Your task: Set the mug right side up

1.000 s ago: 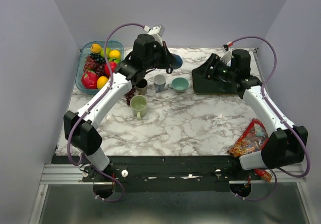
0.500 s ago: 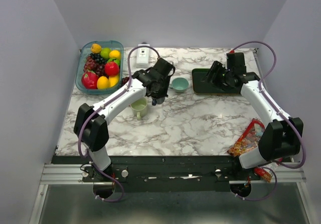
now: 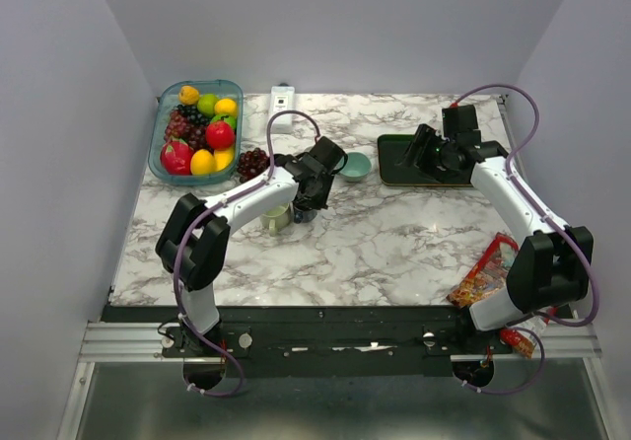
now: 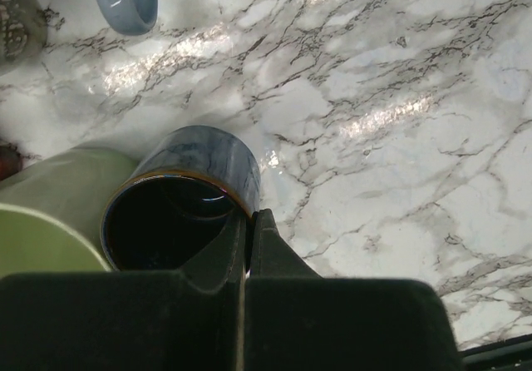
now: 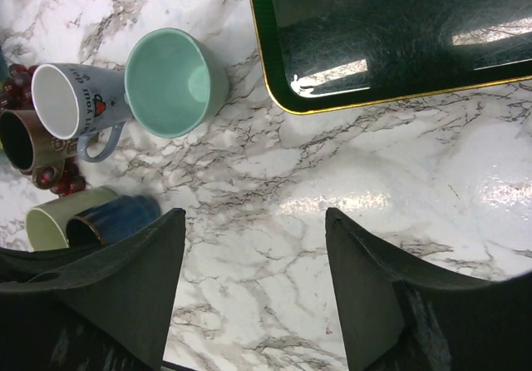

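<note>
Mid-table, the mug [image 4: 195,180] sits right at my left pincer [image 4: 249,224], touching a second mug [image 4: 50,213] on its left. Behind them, left to right: small mug [image 5: 25,142] by the grapes [image 3: 254,161], printed mug [image 5: 79,96], handleless cup [image 5: 170,84]. Fruit tub [image 3: 155,144] is far-left, tray [image 5: 374,30] far-right under my right pincer [image 5: 249,221], snack bag [image 3: 488,272] near-right.

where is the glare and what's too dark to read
Left wrist view: white glare streaks on the veined marble table; the inside of the dark blue glazed mug is black shadow, the left gripper a soft dark mass. Right wrist view: bright reflections on the glossy dark green tray. Top external view: even light, no hard glare.
</note>
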Robot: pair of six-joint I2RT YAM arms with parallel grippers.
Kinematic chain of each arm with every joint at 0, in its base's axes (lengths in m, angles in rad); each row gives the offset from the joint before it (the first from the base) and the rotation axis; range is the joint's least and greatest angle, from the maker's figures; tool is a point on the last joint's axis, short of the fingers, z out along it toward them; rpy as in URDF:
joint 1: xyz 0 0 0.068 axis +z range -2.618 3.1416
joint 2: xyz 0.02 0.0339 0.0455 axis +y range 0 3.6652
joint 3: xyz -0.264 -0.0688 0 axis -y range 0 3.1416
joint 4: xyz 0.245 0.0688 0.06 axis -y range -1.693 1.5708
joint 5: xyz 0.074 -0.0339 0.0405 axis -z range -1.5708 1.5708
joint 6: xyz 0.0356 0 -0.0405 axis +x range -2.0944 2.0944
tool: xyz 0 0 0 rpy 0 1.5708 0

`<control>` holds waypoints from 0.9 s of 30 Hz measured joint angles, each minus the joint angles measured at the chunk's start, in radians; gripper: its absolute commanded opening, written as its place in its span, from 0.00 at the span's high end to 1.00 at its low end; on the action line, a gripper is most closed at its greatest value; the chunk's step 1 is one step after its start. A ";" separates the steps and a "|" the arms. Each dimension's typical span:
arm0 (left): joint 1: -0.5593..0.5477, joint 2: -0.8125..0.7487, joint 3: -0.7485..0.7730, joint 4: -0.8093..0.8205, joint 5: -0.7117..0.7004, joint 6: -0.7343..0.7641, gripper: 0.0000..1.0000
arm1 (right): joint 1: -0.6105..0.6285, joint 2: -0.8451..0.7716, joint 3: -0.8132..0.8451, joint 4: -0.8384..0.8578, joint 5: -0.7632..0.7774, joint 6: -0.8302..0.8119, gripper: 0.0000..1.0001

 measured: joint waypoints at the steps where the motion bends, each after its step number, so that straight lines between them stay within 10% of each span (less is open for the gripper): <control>1: -0.002 0.010 0.000 0.011 -0.002 0.006 1.00 | 0.000 0.000 0.000 0.000 0.002 0.000 0.24; 13: -0.002 0.048 0.009 0.052 -0.014 0.048 0.51 | -0.007 0.000 0.000 -0.003 0.031 -0.051 0.18; 27: -0.002 -0.186 -0.014 0.171 -0.060 0.151 0.26 | -0.092 0.070 0.032 0.013 0.325 -0.236 0.15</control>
